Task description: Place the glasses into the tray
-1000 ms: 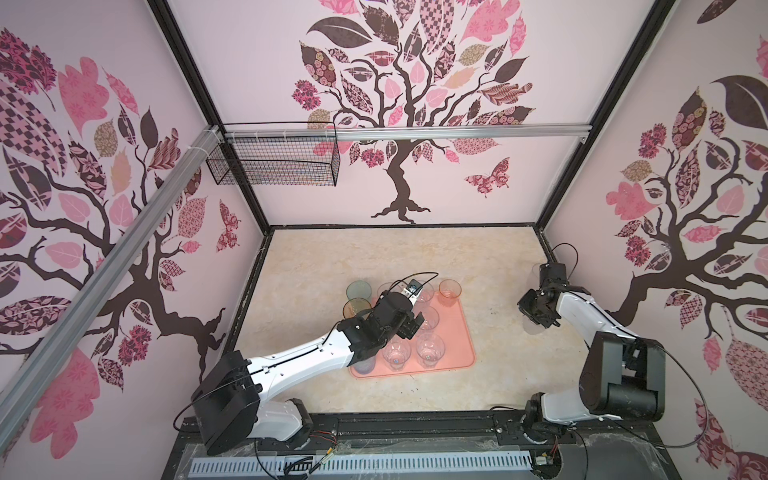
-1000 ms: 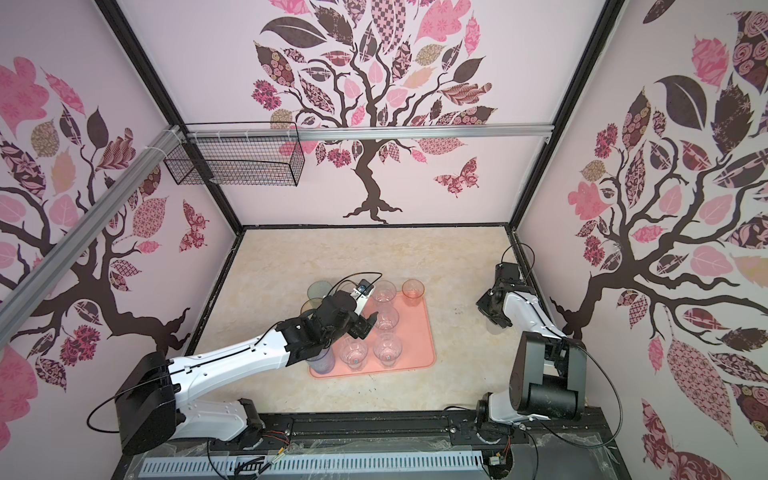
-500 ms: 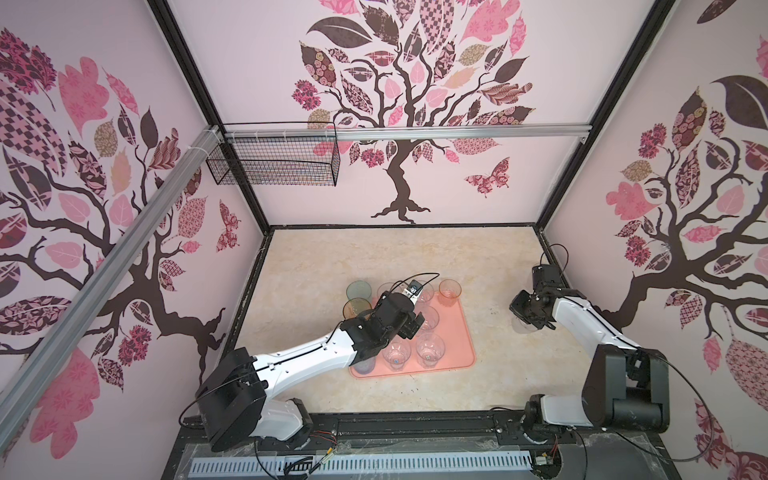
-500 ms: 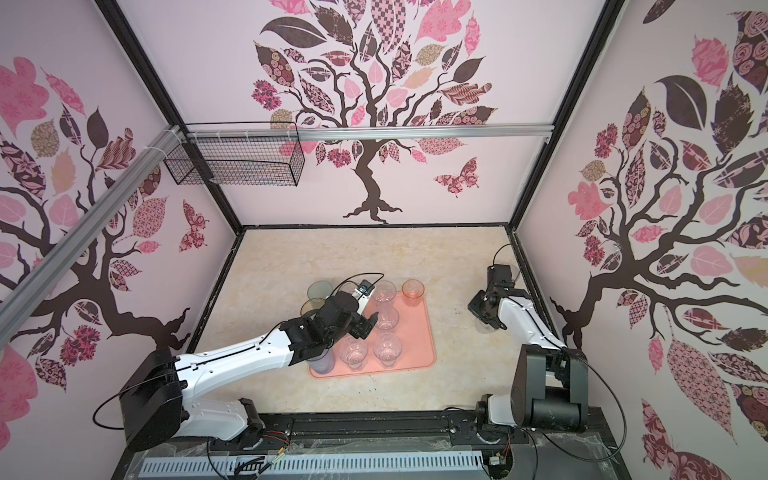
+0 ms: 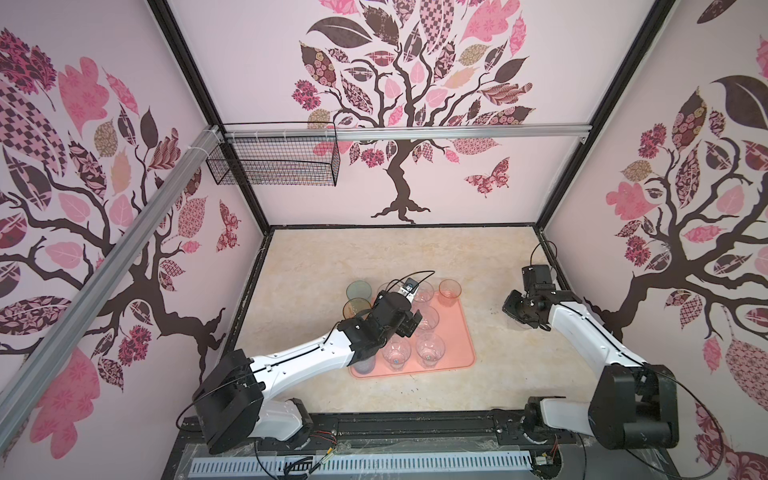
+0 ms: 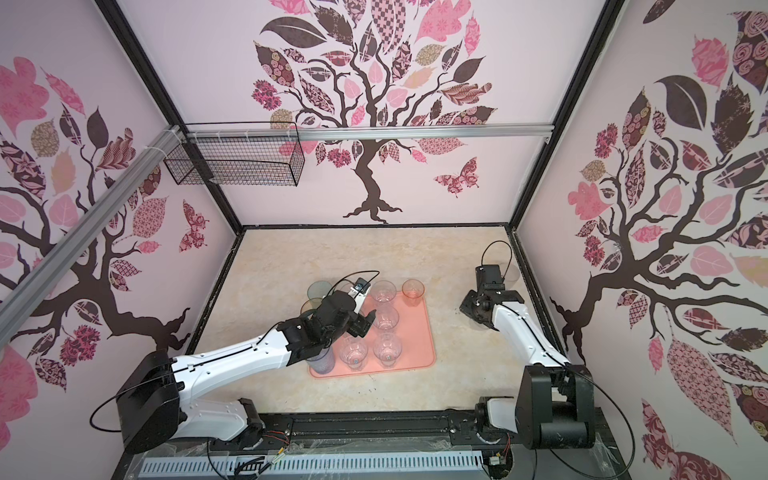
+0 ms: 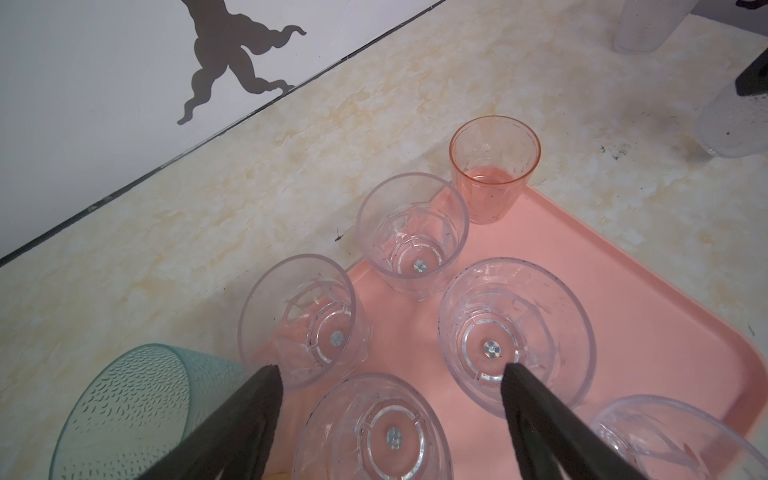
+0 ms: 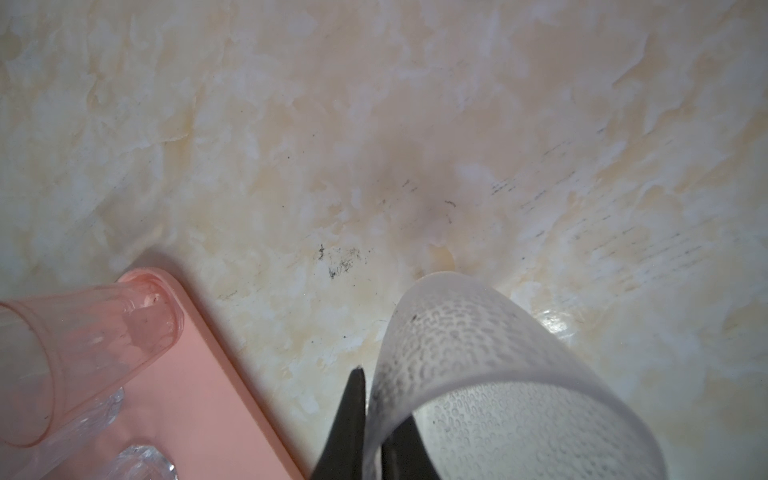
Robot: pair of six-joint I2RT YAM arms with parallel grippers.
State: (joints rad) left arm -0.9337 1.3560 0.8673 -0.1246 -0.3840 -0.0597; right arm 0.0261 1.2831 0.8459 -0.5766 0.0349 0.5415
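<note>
The salmon-pink tray (image 5: 457, 332) (image 6: 415, 332) (image 7: 602, 291) lies mid-table and holds several clear glasses, among them one (image 5: 430, 350) near its front edge. A pinkish-orange glass (image 5: 449, 288) (image 7: 492, 166) (image 8: 83, 340) stands at its far right corner. The teal (image 5: 358, 289) (image 7: 133, 407) and amber (image 5: 356, 307) glasses stand beside its far left corner. My left gripper (image 5: 409, 322) (image 7: 390, 370) hangs open over a clear glass (image 7: 374, 432) on the tray. My right gripper (image 5: 515, 311) (image 8: 374, 399) is shut on the wall of a frosted clear glass (image 8: 478, 374), one finger inside, right of the tray.
Another frosted glass (image 7: 648, 25) stands further off near the right wall. A bluish glass (image 6: 322, 361) shows under my left arm at the tray's near left corner. A black wire basket (image 5: 274, 164) hangs high on the back wall. Side walls close in the table.
My right gripper has pinched shut on the frosted glass and moved a little left, away from the right wall toward the tray. The left arm has barely moved.
</note>
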